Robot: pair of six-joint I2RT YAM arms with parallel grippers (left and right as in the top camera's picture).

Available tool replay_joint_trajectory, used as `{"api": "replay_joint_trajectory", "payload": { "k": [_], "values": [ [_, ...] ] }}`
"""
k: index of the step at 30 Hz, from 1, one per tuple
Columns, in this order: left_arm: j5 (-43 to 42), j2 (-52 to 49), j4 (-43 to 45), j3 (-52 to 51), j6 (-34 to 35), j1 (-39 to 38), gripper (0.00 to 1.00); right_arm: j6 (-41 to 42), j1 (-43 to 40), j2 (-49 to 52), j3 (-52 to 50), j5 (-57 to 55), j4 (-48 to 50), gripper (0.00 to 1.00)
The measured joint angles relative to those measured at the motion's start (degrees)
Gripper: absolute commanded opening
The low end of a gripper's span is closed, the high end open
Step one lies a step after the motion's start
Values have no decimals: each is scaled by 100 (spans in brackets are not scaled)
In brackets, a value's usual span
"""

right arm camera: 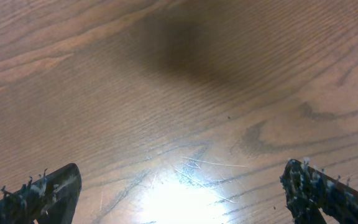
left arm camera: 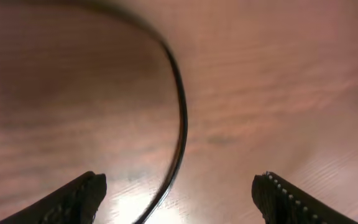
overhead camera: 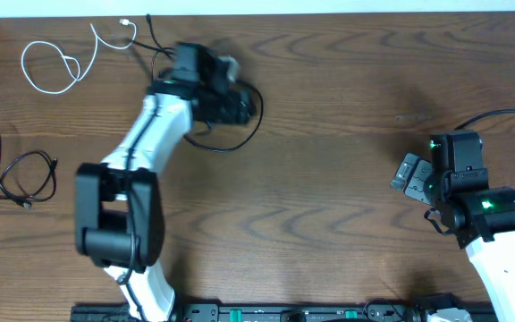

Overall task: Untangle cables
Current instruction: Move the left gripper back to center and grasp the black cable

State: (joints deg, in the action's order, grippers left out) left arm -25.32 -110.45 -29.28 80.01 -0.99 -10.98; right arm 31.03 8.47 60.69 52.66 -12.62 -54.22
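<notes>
Overhead: the white cable (overhead camera: 56,63) lay at eleven o'clock and the short black cable (overhead camera: 16,174) at nine. The long black cable (overhead camera: 250,134) looped beneath the left gripper (overhead camera: 235,94). Left wrist: jaws wide — cable loose between them. Right wrist: the right gripper (right arm camera: 179,186) was spread wide over the table (right arm camera: 179,74).

Overhead, you look straight down on the whole table (overhead camera: 329,107). Your left wrist view hangs close over the wood, sharing, probably, the black cable (left arm camera: 180,106) seen upper centre overhead. Your right wrist view faces nearby grain.
</notes>
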Motion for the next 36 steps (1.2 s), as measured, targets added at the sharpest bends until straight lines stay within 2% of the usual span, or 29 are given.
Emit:
{"api": "replay_joint_trajectory", "payload": {
  "k": [5, 12, 17, 23, 26, 30, 32, 36],
  "values": [
    [737, -133, -90, -28, -511, -459, 81, 0, 0, 0, 0, 0, 0, 99],
    [1045, -457, -70, -28, -833, -682, 79, 0, 0, 0, 0, 0, 0, 99],
    [1099, -811, -31, -15, -914, -682, 70, 0, 0, 0, 0, 0, 0, 99],
    [1182, -828, -57, -15, -977, -682, 36, 0, 0, 0, 0, 0, 4, 99],
    [1200, -833, -223, -15, -1121, -682, 27, 0, 0, 0, 0, 0, 0, 99],
    [1331, -831, -549, 17, -1150, -682, 21, 0, 0, 0, 0, 0, 0, 99],
    [1445, -826, -732, 33, -1176, -682, 8, 0, 0, 0, 0, 0, 2, 99],
    [1668, -822, -1202, 76, -1233, -682, 8, 0, 0, 0, 0, 0, 0, 99]
  ]
}}
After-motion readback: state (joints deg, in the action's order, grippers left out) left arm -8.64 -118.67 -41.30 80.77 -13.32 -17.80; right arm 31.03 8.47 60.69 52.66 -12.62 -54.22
